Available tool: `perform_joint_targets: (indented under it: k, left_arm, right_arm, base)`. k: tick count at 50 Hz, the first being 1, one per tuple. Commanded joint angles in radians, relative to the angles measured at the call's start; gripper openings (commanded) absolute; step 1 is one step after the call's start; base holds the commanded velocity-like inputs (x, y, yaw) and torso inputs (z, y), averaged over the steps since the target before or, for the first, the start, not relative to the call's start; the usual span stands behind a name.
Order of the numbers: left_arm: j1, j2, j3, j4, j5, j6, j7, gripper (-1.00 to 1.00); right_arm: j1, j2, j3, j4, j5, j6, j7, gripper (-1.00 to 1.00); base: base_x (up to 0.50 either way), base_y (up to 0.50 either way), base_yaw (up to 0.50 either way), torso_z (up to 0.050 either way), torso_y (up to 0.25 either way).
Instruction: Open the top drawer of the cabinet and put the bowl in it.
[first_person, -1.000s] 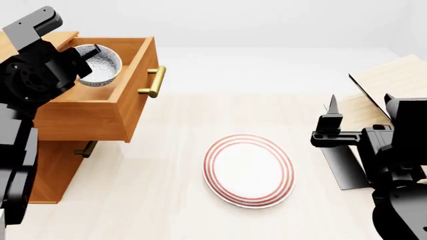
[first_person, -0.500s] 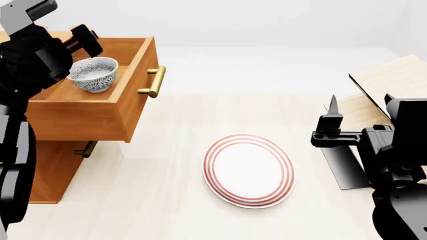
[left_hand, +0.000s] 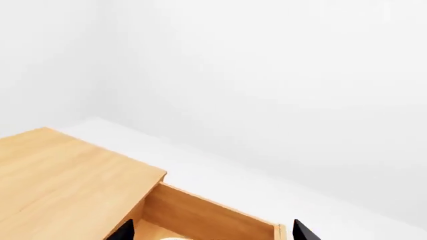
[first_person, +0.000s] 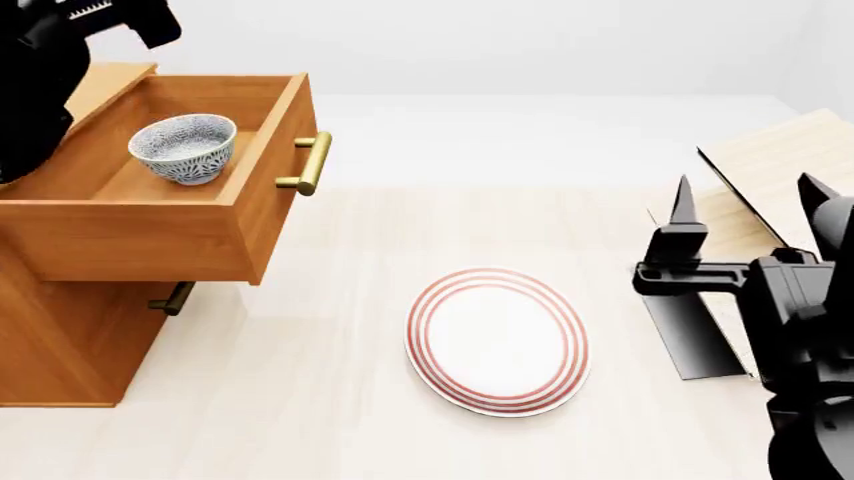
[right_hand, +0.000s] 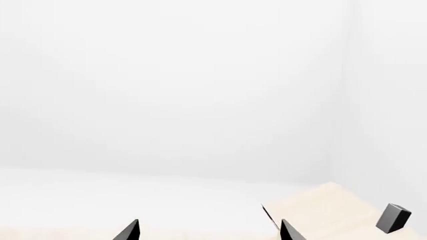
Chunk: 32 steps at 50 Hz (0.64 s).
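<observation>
The cabinet (first_person: 60, 330) stands at the left with its top drawer (first_person: 167, 235) pulled out; the brass handle (first_person: 310, 165) is on its front. The speckled grey-blue bowl (first_person: 183, 147) sits upright inside the drawer, free of any gripper. My left arm (first_person: 47, 50) is raised above the cabinet's back left, clear of the bowl. In the left wrist view my left gripper (left_hand: 212, 234) is open and empty above the drawer (left_hand: 200, 212) and the cabinet top (left_hand: 67, 175). My right gripper (first_person: 747, 200) is open and empty at the right; it also shows in the right wrist view (right_hand: 208, 231).
A flat white plate with red rings (first_person: 497, 340) lies on the pale table (first_person: 320, 400) in the middle. A pale slanted wooden rack with a black base (first_person: 774, 160) stands at the far right behind my right gripper. A lower drawer handle (first_person: 174, 298) shows under the open drawer.
My left gripper has let go of the bowl and risen up and back from the drawer. The bowl now rests in the drawer. My right gripper has shifted slightly up and right.
</observation>
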Motion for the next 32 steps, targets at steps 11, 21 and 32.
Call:
perform_joint_targets:
  k: [11, 21, 32]
  left_arm:
    - [0.460, -0.242, -0.219, 0.736, -0.271, -0.036, -0.039, 1.00]
    - [0.462, -0.322, -0.299, 0.847, -0.415, -0.039, -0.094, 1.00]
    - [0.372, -0.395, -0.337, 0.907, -0.562, -0.032, -0.165, 1.00]
  right_arm:
    - [-0.032, 0.123, 0.101, -0.137, 0.332, -0.023, 0.220, 1.00]
    - [-0.041, 0.372, 0.039, -0.138, 0.599, -0.249, 0.480, 1.00]
    - [0.034, 0.682, -0.107, -0.138, 0.754, -0.512, 0.689, 1.00]
  base:
    - [0.00, 0.00, 0.00, 0.000, 0.000]
    - [0.00, 0.00, 0.00, 0.000, 0.000]
    - [0.00, 0.00, 0.00, 0.000, 0.000]
